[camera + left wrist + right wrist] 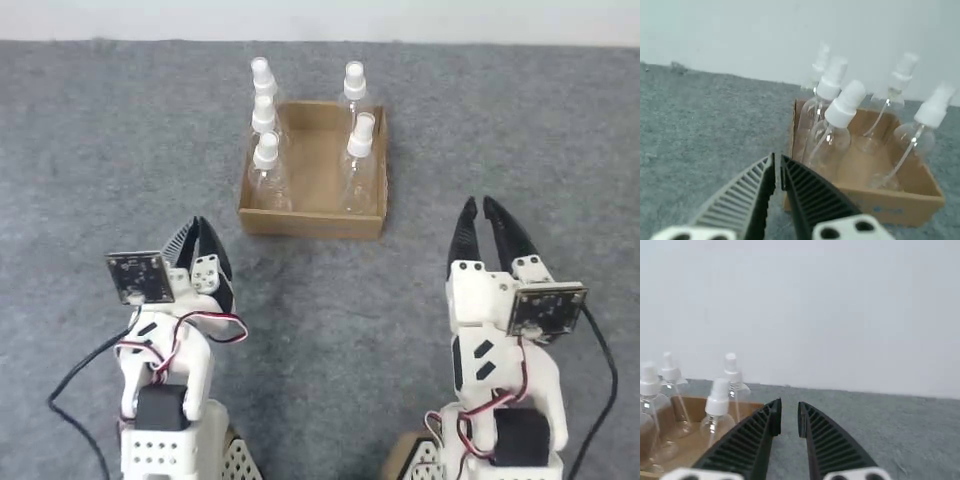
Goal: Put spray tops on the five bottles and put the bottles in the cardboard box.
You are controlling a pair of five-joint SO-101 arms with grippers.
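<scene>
Facing clear bottles [268,170], ribbed left end effector [199,224] closed; right end effector [478,205] parted.

- The left gripper [777,158] is cut off by the edge of its own wrist view, so only the finger ends show. In the high view a camera board [140,276] covers part of it.
- The right gripper [789,405] is cut off the same way in its wrist view.
- The cardboard box [685,446] and the nearest bottle [648,384] run off the edge of the right wrist view.
- In the left wrist view the spray tops [845,104] are smeared.
- In the high view the left arm [165,388] and right arm [505,392] run off the lower edge, and the two far bottles [354,82] have bodies too faint to place.
</scene>
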